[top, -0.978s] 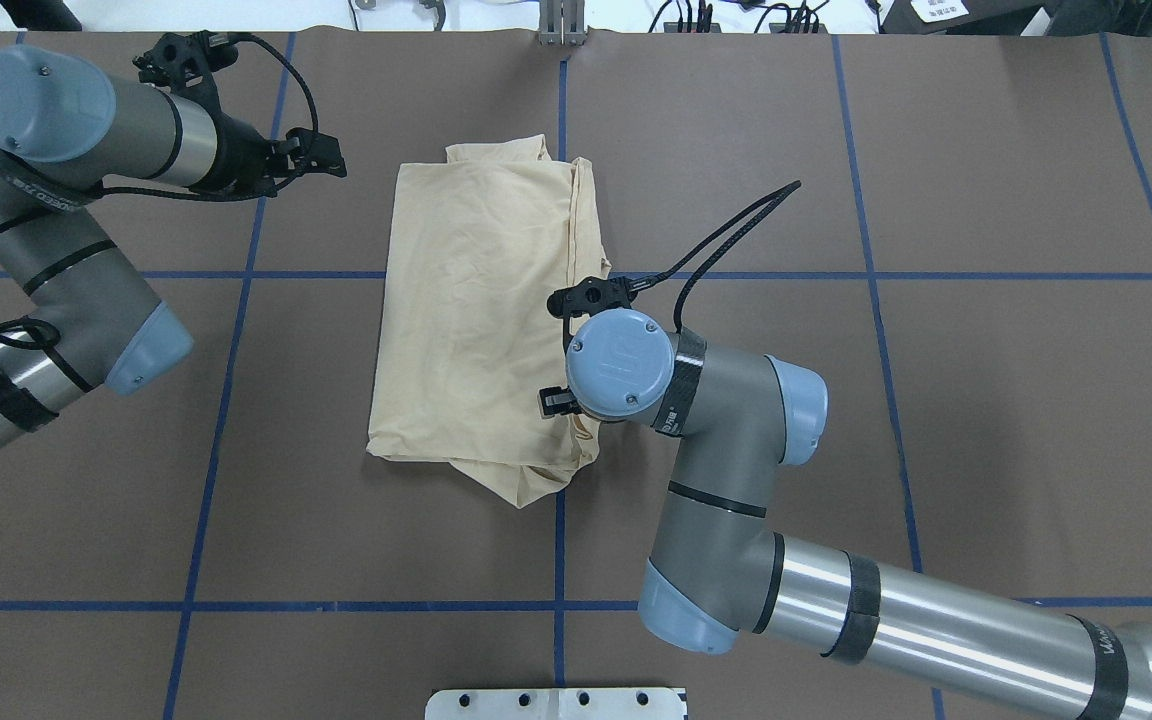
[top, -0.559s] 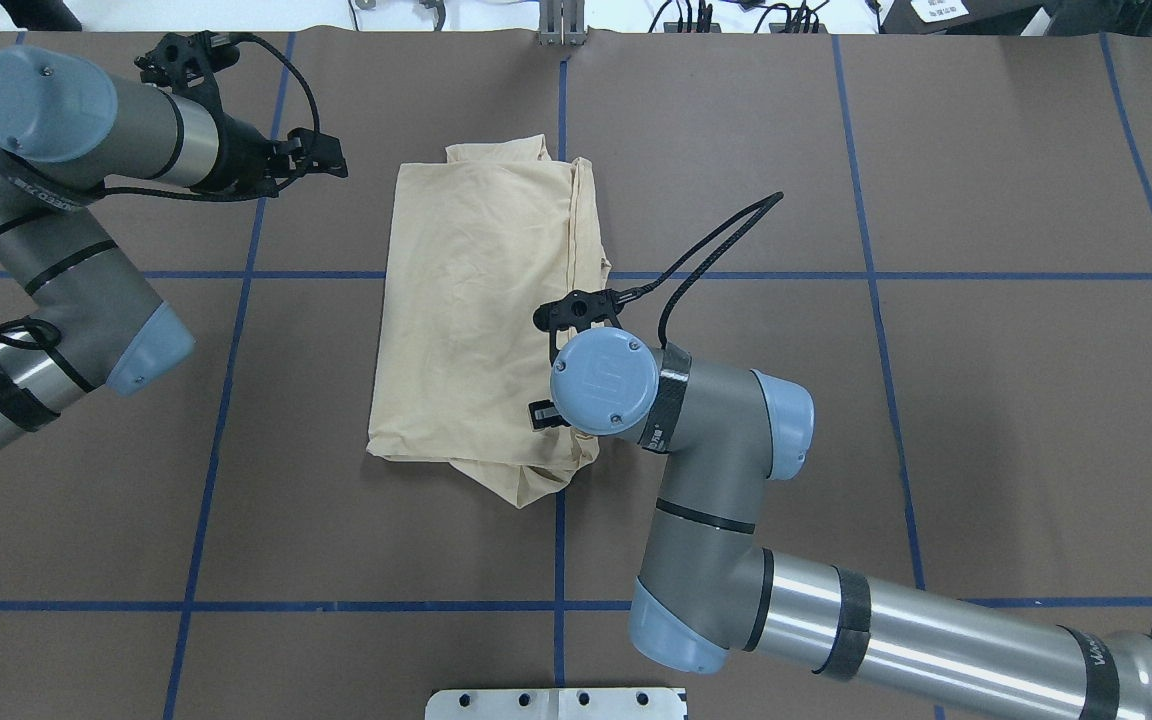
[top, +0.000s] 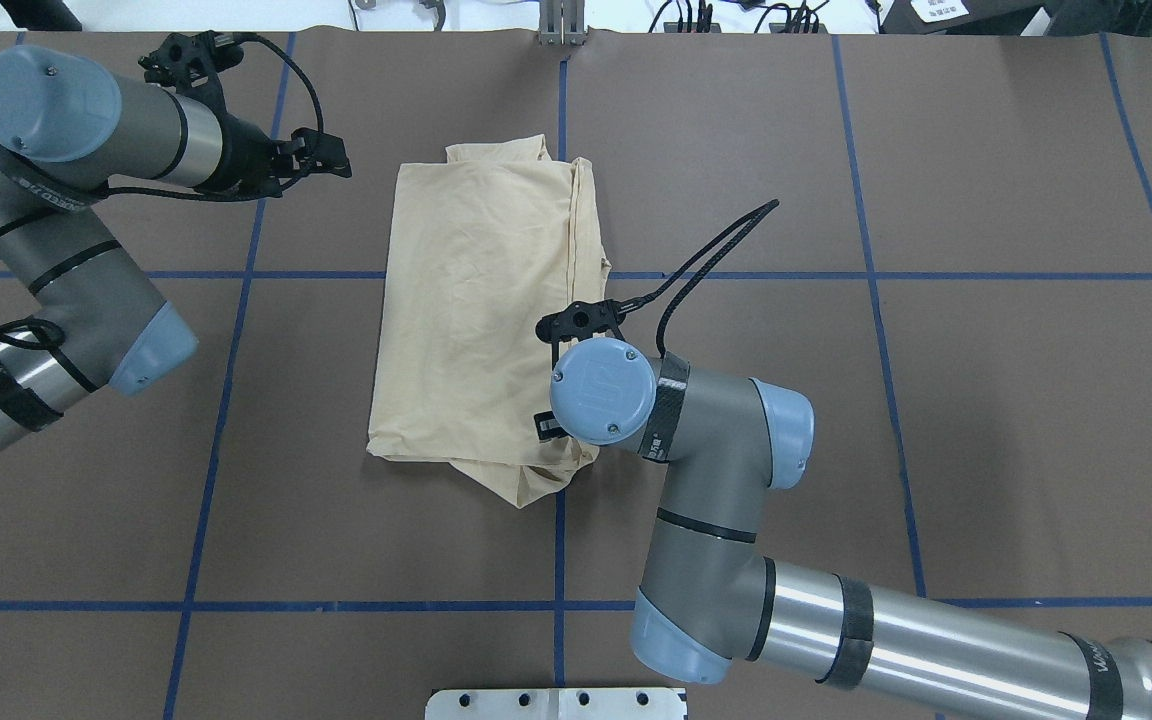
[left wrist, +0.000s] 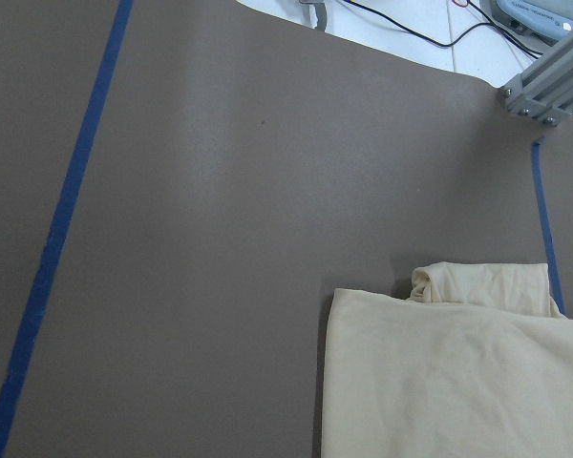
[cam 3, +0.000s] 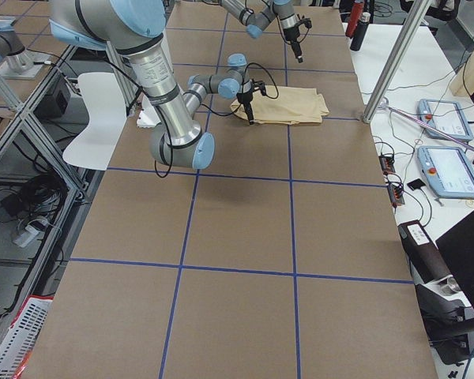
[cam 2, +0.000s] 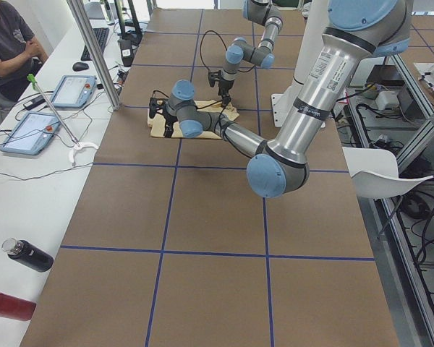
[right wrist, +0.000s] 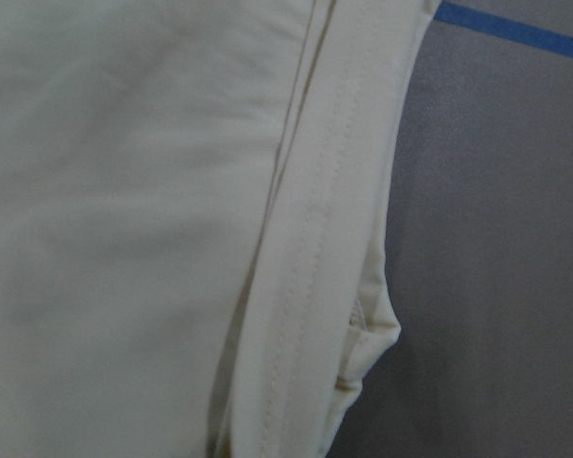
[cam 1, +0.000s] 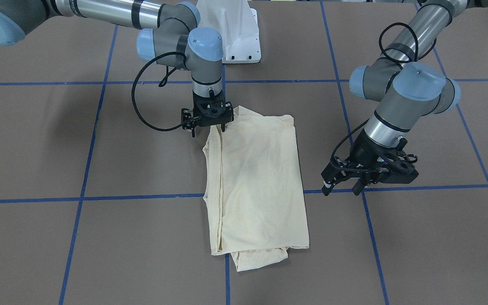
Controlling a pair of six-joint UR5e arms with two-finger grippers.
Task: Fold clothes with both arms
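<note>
From my console I see the desk (top: 986, 150) covered in a flat brown sheet, ruled into large squares by blue tape lines (top: 876, 275). A pale cream-yellow T-shirt (top: 476, 300) lies directly on it near the middle, folded into a long rectangle that covers the crossing of two tape lines. Bunched cloth pokes out at both short ends. At the robot's edge of the desk stands a white pedestal base (cam 1: 235, 34).
</note>
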